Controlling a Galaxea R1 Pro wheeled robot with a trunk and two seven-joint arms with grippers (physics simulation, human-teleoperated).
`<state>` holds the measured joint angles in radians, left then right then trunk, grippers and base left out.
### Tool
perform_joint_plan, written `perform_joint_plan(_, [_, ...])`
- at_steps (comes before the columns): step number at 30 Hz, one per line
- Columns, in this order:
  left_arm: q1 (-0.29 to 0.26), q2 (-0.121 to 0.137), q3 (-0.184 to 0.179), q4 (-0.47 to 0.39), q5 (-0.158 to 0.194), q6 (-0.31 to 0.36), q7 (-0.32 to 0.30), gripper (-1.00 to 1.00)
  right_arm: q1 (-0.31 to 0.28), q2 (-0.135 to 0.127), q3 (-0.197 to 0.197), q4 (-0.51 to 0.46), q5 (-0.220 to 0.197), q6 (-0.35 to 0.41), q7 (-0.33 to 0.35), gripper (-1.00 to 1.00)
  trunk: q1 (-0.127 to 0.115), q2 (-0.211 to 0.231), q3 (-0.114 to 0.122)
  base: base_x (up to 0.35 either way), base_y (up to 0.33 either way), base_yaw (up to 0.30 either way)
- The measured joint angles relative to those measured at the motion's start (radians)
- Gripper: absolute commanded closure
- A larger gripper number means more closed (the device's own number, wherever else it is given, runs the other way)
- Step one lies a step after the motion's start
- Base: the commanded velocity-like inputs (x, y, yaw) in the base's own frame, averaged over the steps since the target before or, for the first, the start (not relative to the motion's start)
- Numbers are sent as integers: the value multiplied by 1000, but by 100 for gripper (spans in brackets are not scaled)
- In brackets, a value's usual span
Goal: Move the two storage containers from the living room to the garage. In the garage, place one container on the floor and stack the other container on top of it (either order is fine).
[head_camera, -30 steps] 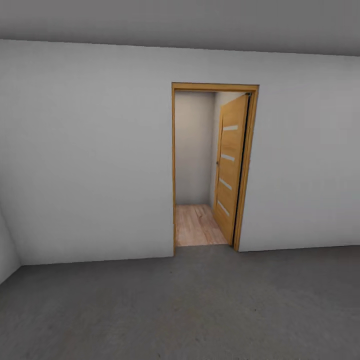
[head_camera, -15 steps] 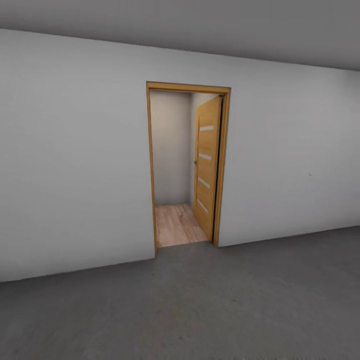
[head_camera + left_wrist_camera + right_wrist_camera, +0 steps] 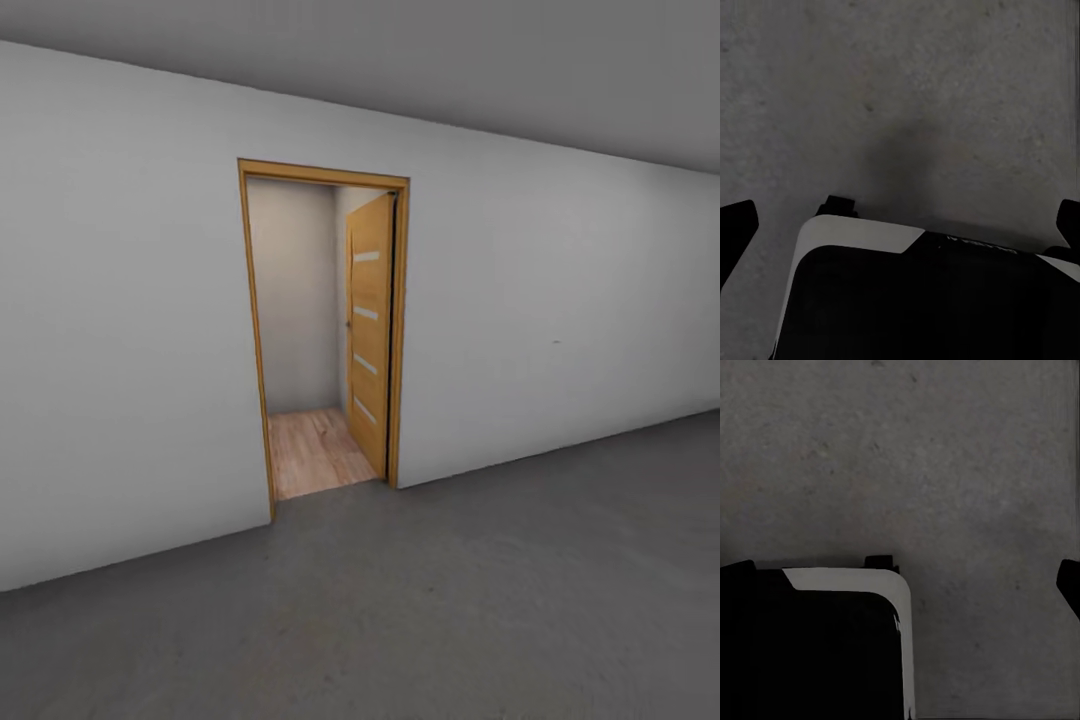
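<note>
The floor [image 3: 430,610] is dark grey, rough matte concrete with faint lighter mottling, and it runs from the near edge of the head view up to the foot of a plain white-grey wall [image 3: 130,350]. At the wooden-framed doorway [image 3: 322,330] the concrete ends and a light wood plank floor [image 3: 310,452] begins, reaching back into the small space beyond. In the left wrist view the same concrete [image 3: 907,97] shows close up, speckled and grainy, with a soft darker shadow patch near the middle. In the right wrist view the concrete [image 3: 945,465] looks alike, evenly pitted and grey.
</note>
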<state>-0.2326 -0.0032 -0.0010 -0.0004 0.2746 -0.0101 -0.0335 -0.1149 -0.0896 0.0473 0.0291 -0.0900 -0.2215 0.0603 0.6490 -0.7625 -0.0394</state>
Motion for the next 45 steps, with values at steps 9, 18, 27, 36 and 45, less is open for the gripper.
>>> perform_joint_plan(9, [0, 1, 0, 0, 0, 0, 0, -100, 0, 0, 0, 0, 0, 2, 1, -100, 0, 0, 0, 63, 0, -238])
perform_joint_plan(18, [0, 0, 0, -1, 0, 11, 0, -100, 0, 4, 1, 0, 0, 10, 0, -100, -1, 0, 0, 302, 0, -18])
perform_joint_plan(27, [0, 0, 0, -1, 0, 7, 0, -100, 0, 2, 1, 0, 0, 11, 0, -100, -1, 0, 0, 322, 0, 0])
perform_joint_plan(36, [0, 0, 0, -1, 2, 5, 0, -100, 0, 5, 1, 0, 0, 12, 0, -100, -1, 0, 0, 322, 0, 0])
perform_joint_plan(45, [0, 0, 0, -1, 3, 2, 1, -100, 0, 6, 1, 0, 0, 13, -1, -100, -1, 0, 0, 323, 0, 58])
